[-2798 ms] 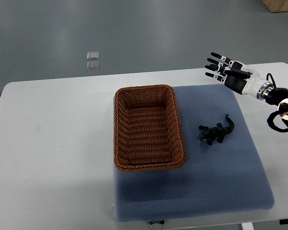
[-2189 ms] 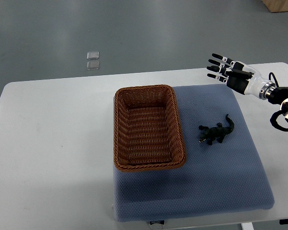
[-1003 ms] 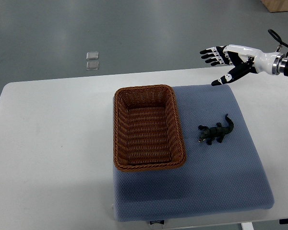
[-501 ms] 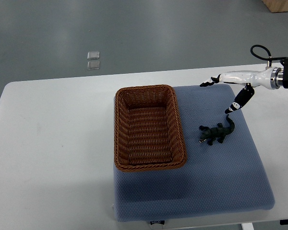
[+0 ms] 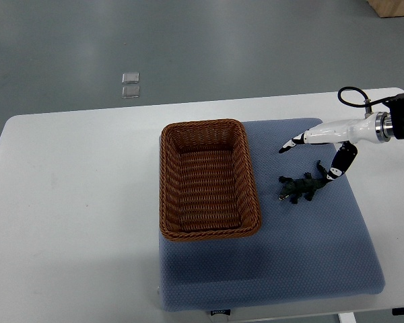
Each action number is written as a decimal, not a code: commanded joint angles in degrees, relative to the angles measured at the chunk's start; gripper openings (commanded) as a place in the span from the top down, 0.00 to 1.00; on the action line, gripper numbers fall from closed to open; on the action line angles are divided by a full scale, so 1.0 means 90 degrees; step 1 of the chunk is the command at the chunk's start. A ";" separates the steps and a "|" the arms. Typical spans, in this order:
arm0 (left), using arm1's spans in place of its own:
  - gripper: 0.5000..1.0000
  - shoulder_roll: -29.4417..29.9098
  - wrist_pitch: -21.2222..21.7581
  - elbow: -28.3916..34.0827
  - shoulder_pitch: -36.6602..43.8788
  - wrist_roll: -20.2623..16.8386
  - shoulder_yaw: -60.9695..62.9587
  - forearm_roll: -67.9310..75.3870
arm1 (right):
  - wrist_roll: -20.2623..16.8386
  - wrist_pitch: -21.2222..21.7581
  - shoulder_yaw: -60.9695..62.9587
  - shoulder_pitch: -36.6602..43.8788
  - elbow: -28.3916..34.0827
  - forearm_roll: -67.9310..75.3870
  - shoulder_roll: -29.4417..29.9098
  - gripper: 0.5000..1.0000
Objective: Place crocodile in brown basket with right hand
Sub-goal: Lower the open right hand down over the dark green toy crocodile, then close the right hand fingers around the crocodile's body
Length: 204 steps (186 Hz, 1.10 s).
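Judging from the layout, barely under way; reach about made, with grasp, lift, carry and release all left to do. Largest first: white table (image 5: pixel 74 202), bearing a blue padded mat (image 5: pixel 303 249) on its right part; at the mat's left edge, brown wicker basket (image 5: pixel 163 176), lying empty with woven floor bare. Coming in from the right edge, right hand (image 5: pixel 330 136), spread wide and holding nothing; fingers (image 5: pixel 289 145) stretched toward the basket, thumb (image 5: pixel 337 167) hooked downward. Smallest: dark toy crocodile (image 5: pixel 301 186), resting flat on the mat just right of the basket and apart from its rim, head toward the basket, tail angled up toward the hand. Sits just below the open hand, roughly between fingers and thumb; thumb tip close by the tail, touching or not impossible to tell. Probably calls for closing round the body before any lift.
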 commanded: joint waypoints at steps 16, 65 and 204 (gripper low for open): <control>0.00 0.0000 0.0000 0.0000 0.0000 0.0000 0.0000 0.0000 | 0.0007 -0.0441 -0.0091 -0.0124 0.0007 -0.0066 0.0060 0.14; 0.00 0.0000 0.0000 0.0000 0.0000 0.0000 0.0000 0.0000 | -0.0054 -0.0744 -0.0375 -0.0241 -0.0218 -0.0144 0.0177 0.14; 0.00 0.0000 0.0000 0.0000 0.0000 0.0000 0.0000 0.0000 | -0.0063 -0.1359 -0.0365 -0.0535 -0.0706 -0.0066 0.0461 0.20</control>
